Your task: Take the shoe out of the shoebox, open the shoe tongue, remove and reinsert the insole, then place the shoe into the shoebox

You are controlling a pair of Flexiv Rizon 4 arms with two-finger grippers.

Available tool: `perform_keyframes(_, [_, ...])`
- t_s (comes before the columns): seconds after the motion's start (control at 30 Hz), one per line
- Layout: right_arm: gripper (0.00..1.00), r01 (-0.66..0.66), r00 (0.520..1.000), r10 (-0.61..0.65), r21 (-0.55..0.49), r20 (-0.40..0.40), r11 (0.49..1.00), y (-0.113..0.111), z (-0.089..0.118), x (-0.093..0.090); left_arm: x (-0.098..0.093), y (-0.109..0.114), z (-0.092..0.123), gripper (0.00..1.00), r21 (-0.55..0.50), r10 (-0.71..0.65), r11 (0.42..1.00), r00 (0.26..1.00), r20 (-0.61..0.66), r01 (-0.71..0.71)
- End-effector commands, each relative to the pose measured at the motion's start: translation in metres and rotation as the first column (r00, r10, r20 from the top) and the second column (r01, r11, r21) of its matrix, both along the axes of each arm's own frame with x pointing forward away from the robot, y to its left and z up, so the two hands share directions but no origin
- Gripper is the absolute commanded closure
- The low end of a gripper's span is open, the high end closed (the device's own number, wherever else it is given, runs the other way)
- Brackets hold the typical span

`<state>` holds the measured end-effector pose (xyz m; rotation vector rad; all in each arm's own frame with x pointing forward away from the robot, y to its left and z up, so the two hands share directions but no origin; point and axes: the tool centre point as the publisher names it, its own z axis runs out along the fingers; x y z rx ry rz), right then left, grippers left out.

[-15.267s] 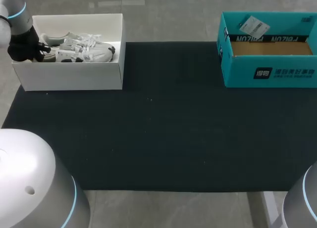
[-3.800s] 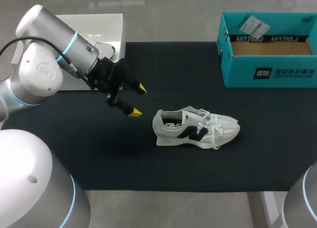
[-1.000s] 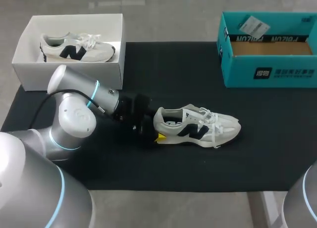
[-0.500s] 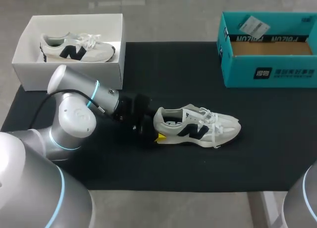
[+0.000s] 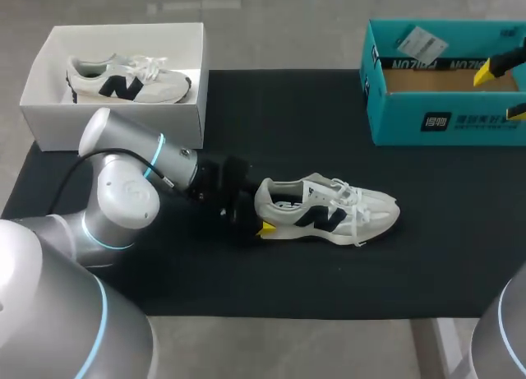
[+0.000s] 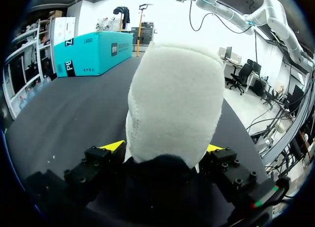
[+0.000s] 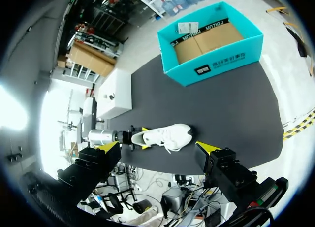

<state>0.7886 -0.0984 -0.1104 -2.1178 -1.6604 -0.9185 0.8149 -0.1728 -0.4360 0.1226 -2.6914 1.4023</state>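
Now my right gripper (image 5: 505, 90) shows at the far right corner of the head view, its 2 yellow tips over the teal box (image 5: 444, 116), where half a second ago there was no sign of it; nothing else has shifted since then. Its fingers stand wide apart with nothing between them, and its wrist view looks down on the whole table from high above. My left gripper (image 6: 163, 148) is clamped on the heel of the shoe (image 5: 329, 214), 1 finger against each side of the heel. The shoe stands upright on its sole near the middle of the black mat (image 5: 246, 272), its long axis running across the table from side to side, heel toward my left arm and toe toward my right side, laces up. The white shoebox (image 5: 115, 124) sits at the far left corner of the mat with a second shoe (image 5: 123, 79) lying in it, toe pointing the same way. The teal box sits at the far right corner, open, brown inside, with a white tag (image 5: 421, 43) on its back rim. The mat is dark and covers most of the tabletop.
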Motion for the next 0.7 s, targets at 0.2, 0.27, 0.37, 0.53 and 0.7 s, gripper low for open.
perform_keyframes(0.2, [0.00,0.017,0.995,-0.033,-0.176,-0.090,0.984,0.071,-0.025,0.018,0.002,-0.002,-0.004,1.00,0.002,-0.001,1.000,1.000,-0.001,0.001])
perform_keyframes(0.27, [0.00,0.013,0.993,-0.036,-0.207,-0.108,0.978,0.083,-0.029,0.019,0.002,-0.002,-0.004,1.00,0.002,-0.001,1.000,1.000,-0.001,0.001])
perform_keyframes(0.37, [0.00,0.009,0.989,-0.048,-0.261,-0.142,0.965,0.101,-0.038,0.020,0.002,-0.002,-0.004,1.00,0.002,-0.001,1.000,1.000,-0.001,0.001])
perform_keyframes(0.53, [0.00,-0.004,0.981,-0.061,-0.336,-0.185,0.942,0.127,-0.051,0.020,0.002,-0.002,-0.004,1.00,0.002,-0.001,1.000,1.000,-0.001,0.001])
perform_keyframes(0.7, [0.00,-0.030,0.972,-0.062,-0.379,-0.228,0.925,0.146,-0.066,0.019,0.002,-0.002,-0.004,1.00,0.002,-0.001,1.000,1.000,-0.001,0.001])
